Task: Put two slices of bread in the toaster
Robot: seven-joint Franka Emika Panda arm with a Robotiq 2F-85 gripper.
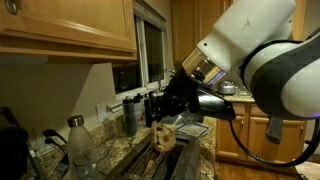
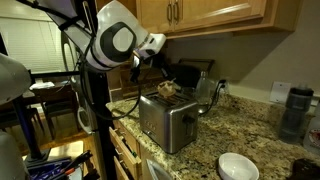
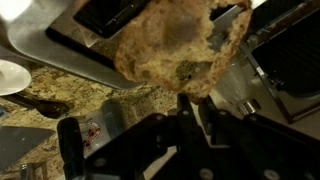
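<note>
We see a speckled granite countertop (image 2: 250, 135). The brushed-steel toaster (image 2: 168, 120) stands directly on it, close to its front edge. A white bowl (image 2: 238, 166) sits on the stone, well apart from the toaster. In an exterior view, a clear bottle (image 1: 78, 140) and a dark canister (image 1: 130, 116) stand upright on it too.

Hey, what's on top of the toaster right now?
A slice of bread, gripped by the claw, stands over the toaster. The slots can be seen below the bread, and something tan seems to sit inside one.
</note>
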